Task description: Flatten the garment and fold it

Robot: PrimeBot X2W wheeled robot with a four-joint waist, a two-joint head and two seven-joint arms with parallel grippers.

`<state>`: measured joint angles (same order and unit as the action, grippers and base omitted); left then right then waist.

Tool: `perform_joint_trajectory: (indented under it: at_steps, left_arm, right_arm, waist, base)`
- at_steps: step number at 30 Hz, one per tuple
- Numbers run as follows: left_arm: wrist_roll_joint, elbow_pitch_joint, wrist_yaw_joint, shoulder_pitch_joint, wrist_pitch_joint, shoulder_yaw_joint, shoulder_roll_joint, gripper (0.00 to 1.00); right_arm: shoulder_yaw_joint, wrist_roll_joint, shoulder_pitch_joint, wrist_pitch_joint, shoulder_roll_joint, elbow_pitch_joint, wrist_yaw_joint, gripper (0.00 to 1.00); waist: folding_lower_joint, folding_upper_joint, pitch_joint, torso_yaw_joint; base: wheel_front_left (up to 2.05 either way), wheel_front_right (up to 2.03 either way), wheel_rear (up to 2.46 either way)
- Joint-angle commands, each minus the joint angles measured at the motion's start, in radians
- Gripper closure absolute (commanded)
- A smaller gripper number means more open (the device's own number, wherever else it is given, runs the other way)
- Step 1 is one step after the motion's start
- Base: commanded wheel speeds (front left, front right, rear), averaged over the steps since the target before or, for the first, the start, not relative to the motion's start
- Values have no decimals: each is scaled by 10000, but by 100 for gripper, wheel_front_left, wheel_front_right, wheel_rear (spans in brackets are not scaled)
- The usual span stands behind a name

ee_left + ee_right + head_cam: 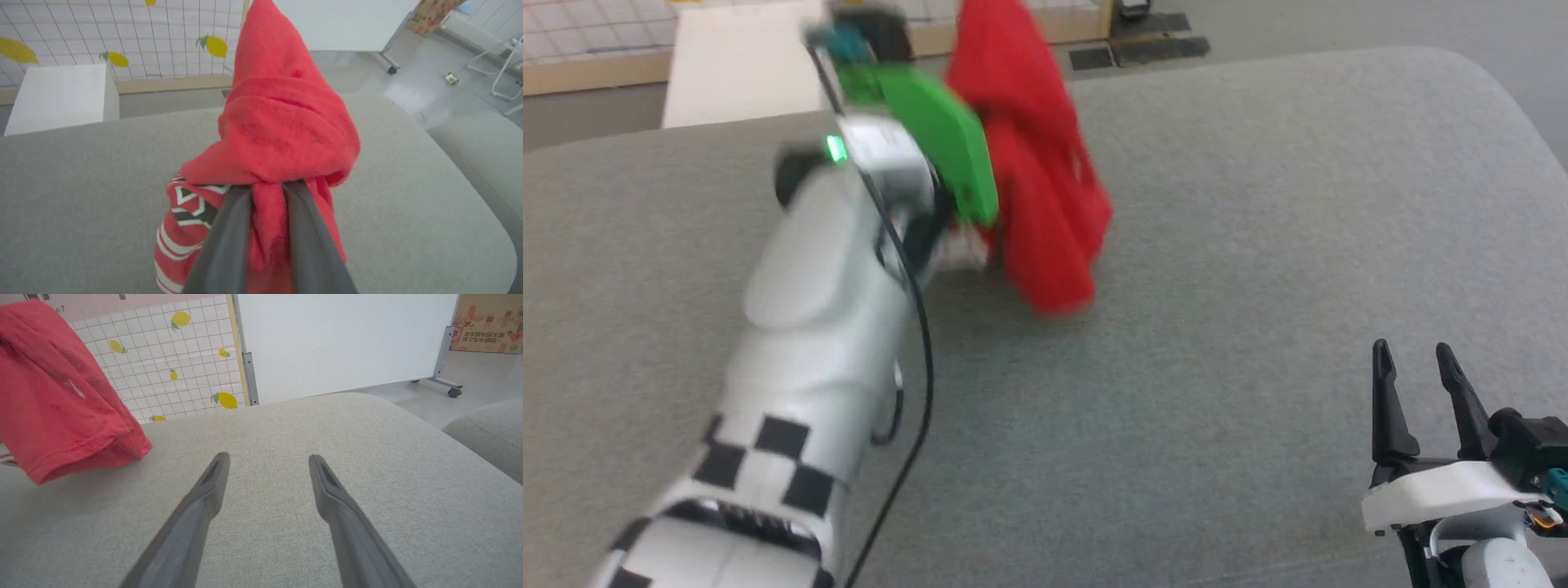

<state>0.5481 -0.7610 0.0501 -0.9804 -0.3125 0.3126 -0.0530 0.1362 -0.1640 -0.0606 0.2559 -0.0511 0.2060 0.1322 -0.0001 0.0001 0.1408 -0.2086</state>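
Note:
The red garment (1037,163) hangs bunched above the grey cushion, lifted by my left arm at the upper middle of the head view. In the left wrist view my left gripper (267,188) is shut on a fold of the garment (282,122), whose striped trim and dark lettering (184,220) droop at lower left. My right gripper (1417,355) rests open at the lower right, well away from the cloth. Through the right wrist camera, my right gripper (267,459) holds nothing, with the garment (61,400) hanging at far left above the cushion.
The wide grey cushion (1217,367) spreads under both arms, its rounded edge at the right. A white box (61,96) stands beyond the far edge at left. A white panel on wheels (343,343) and a lemon-patterned tiled wall (171,363) stand behind. Another grey cushion (490,428) lies to the right.

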Motion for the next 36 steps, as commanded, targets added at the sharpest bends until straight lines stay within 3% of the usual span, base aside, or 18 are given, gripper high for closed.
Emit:
perform_joint_trajectory:
  at_steps: [1, 8, 13, 14, 20, 25, 29, 36]
  left_arm:
    - [22, -304, -65, 419, -90, 206, 11, 100]
    - [457, -1480, -158, 1744, -1131, 1502, 24, 100]
    - [1118, -1604, -521, 2134, -1929, 2135, 26, 100]
    - [1243, -1552, -577, 2138, -1969, 2181, 26, 0]
    - [2080, -1000, -744, 1829, -2079, 2083, 27, 0]
    - [2933, -163, -795, 1531, -1771, 1207, -49, 0]
    - [3376, 665, -904, 1480, -1333, 458, -422, 0]
    - [3483, 2436, -840, 2250, 1154, -945, -1294, 0]
  right_arm:
    - [-39, -108, -74, 52, 8, -25, -15, 0]
    - [-42, -228, -70, 56, 9, -41, -15, 0]
    - [-3, -246, -56, 57, 9, -66, -15, 0]
    - [-4, -249, -57, 57, 9, -57, -15, 0]
    - [7, -272, 123, 58, 9, 0, -15, 0]
    - [7, -283, 292, 58, 9, 21, -15, 0]
    - [-22, -281, 383, 58, 9, 49, -15, 0]
    - [-4, -290, 469, 58, 9, 59, -15, 0]
  waist:
    - [1, -1, 362, -365]
    - [1, -1, 637, -453]
    - [1, -1, 648, -262]
    - [1, -1, 612, -205]
    - [1, -1, 113, 402]
    - [1, -1, -392, 1003]
    - [1, -1, -731, 1433]
    - [1, -1, -1131, 1981]
  base:
    - [0, 0, 0]
    - [0, 0, 0]
    - [0, 0, 0]
    - [0, 0, 0]
    - [0, 0, 0]
    - [0, 0, 0]
    - [0, 0, 0]
    - [0, 0, 0]
